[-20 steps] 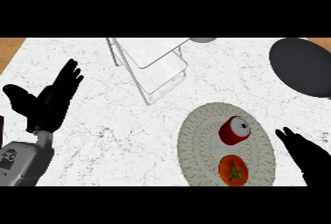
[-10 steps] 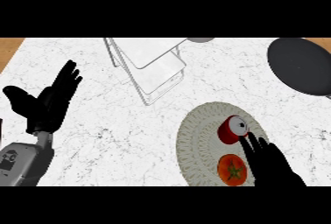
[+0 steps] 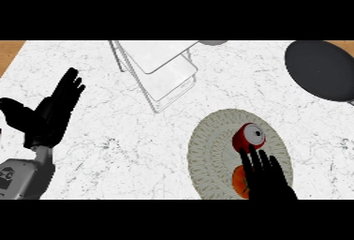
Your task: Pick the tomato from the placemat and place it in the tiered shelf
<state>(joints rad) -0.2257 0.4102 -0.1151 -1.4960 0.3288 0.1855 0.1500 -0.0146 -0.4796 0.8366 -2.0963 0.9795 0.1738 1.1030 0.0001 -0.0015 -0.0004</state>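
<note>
Tomato (image 3: pixel 237 181) lies on the near half of the oval woven placemat (image 3: pixel 207 159), at the right of the white marble surface (image 3: pixel 124 154); only its left edge shows. Right robot hand (image 3: pixel 269 185) is over it, fingers straight and slightly spread, not curled round it. Fingertips reach a red can (image 3: pixel 247 135) on the mat's far half. Tiered shelf (image 3: pixel 166 70) stands well apart, at the far edge. Left robot hand (image 3: pixel 45 117) rests spread at the left.
</note>
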